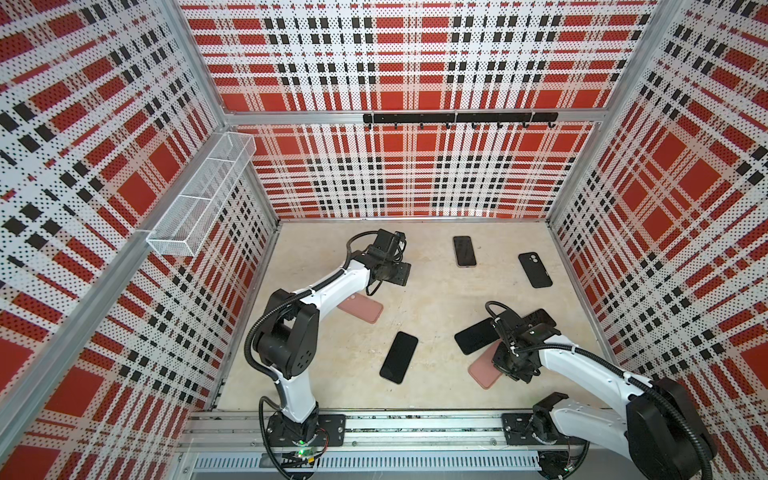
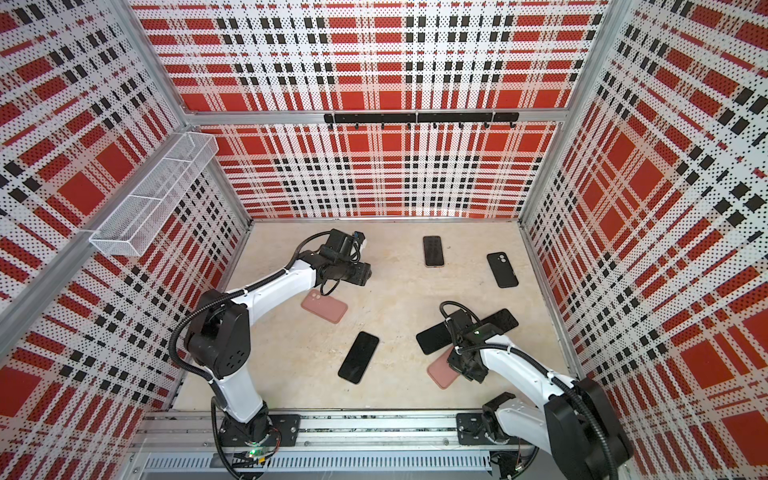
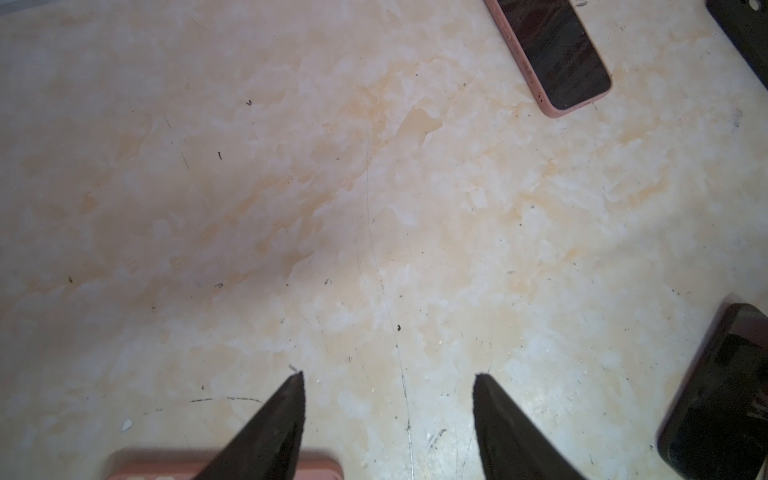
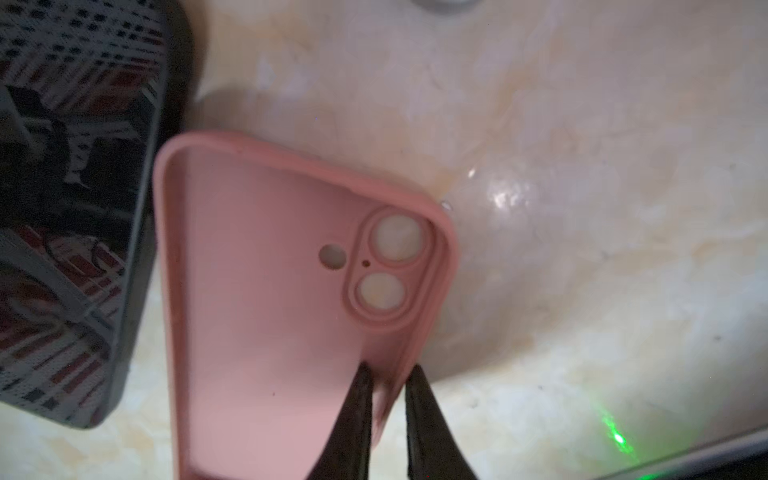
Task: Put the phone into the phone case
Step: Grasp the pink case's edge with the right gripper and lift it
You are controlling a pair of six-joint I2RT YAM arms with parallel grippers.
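Right gripper (image 4: pixel 390 368) clamped on rim of empty pink silicone phone case (image 4: pixel 257 291), likely to position it; left gripper (image 3: pixel 388 374) apart, idle.

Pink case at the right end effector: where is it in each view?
In a top view: pink case lower right, under right arm.
In a top view: pink case, same place.
Left wrist: absent.
Right wrist: centre, right end effector on its rim.
Landmark: black phone beside it.
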